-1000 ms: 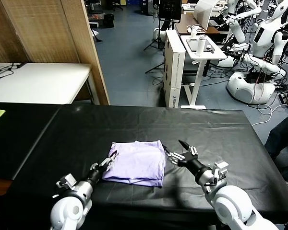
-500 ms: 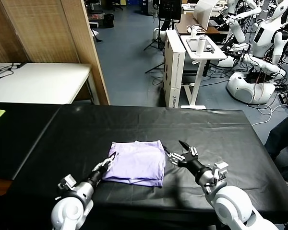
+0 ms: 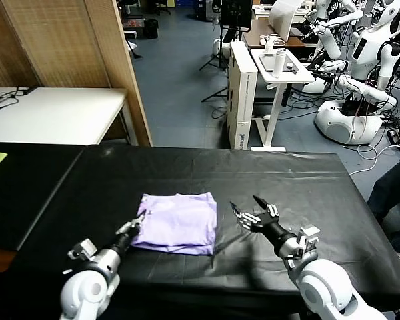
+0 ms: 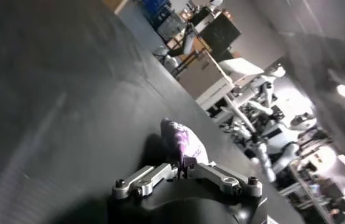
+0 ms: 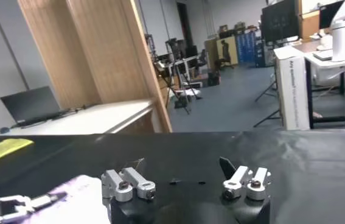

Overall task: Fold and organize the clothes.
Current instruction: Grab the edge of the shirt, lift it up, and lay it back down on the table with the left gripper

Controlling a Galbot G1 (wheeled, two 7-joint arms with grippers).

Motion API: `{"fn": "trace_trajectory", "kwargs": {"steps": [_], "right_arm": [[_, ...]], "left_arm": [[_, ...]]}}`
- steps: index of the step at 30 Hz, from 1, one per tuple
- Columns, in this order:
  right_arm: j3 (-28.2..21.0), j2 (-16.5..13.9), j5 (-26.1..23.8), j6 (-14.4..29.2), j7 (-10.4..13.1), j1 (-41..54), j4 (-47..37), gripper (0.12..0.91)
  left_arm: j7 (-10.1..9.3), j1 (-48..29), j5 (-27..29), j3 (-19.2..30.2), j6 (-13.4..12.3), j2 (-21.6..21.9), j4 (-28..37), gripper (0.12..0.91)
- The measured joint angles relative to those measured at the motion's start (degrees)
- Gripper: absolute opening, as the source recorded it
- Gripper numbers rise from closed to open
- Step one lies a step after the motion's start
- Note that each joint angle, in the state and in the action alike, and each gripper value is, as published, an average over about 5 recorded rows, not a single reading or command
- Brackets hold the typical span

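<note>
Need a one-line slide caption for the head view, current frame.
Left gripper pinches the left edge of the folded lavender T-shirt on the black table; right gripper waits open beside it.

You face black-covered desk (image 3: 187,167), cloth slightly wrinkled. Woven wooden partition (image 3: 73,43) stands behind it on your left, white table (image 3: 53,113) at its foot. Blue-grey floor (image 3: 180,73) stretches beyond. White rolling stand (image 3: 277,67) sits centre-right, white carton (image 3: 240,93) leaning beside it. White humanoid robots (image 3: 360,80) cluster far right. Dark monitor (image 3: 237,13) at back.
</note>
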Motion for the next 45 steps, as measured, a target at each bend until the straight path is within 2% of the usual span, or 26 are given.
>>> {"fn": "trace_trajectory", "kwargs": {"steps": [6, 13, 18, 22, 26, 31, 37, 45], "right_arm": [[0.3, 0.9, -0.9, 0.0, 0.2, 0.2, -0.7, 0.907], [-0.3, 2.4, -1.4, 0.1, 0.2, 0.6, -1.7, 0.907], [-0.6, 3.0, -1.5, 0.1, 0.2, 1.0, -2.2, 0.907], [-0.5, 3.1, -1.7, 0.2, 0.2, 0.9, -2.4, 0.907], [-0.4, 3.3, -2.0, 0.4, 0.2, 0.4, -2.4, 0.907], [-0.1, 3.3, -2.3, 0.2, 0.3, 0.0, -2.1, 0.907], [1.1, 2.8, -2.5, 0.0, 0.4, -0.8, -1.4, 0.907], [1.4, 2.6, -3.1, -0.2, 0.5, -1.1, -1.2, 0.907]], "left_arm": [[0.22, 1.4, 2.3, -2.8, -0.6, 8.1, -2.7, 0.177], [-0.21, 3.1, -0.6, -8.7, -0.5, 19.6, -5.2, 0.177], [-1.42, 3.7, -1.5, -13.0, 0.2, 26.4, -7.0, 0.177], [-3.07, 4.4, -1.4, -14.4, 1.2, 28.5, -9.5, 0.177], [-6.33, 4.5, -1.7, -13.3, 3.2, 27.6, -13.3, 0.177], [-9.56, 3.1, -1.4, -7.9, 5.6, 23.2, -17.4, 0.177], [-10.34, -0.4, 2.3, 2.6, 6.1, 15.5, -17.1, 0.177], [-10.86, -4.4, 7.4, 15.3, 5.4, 3.8, -11.1, 0.177]]}}
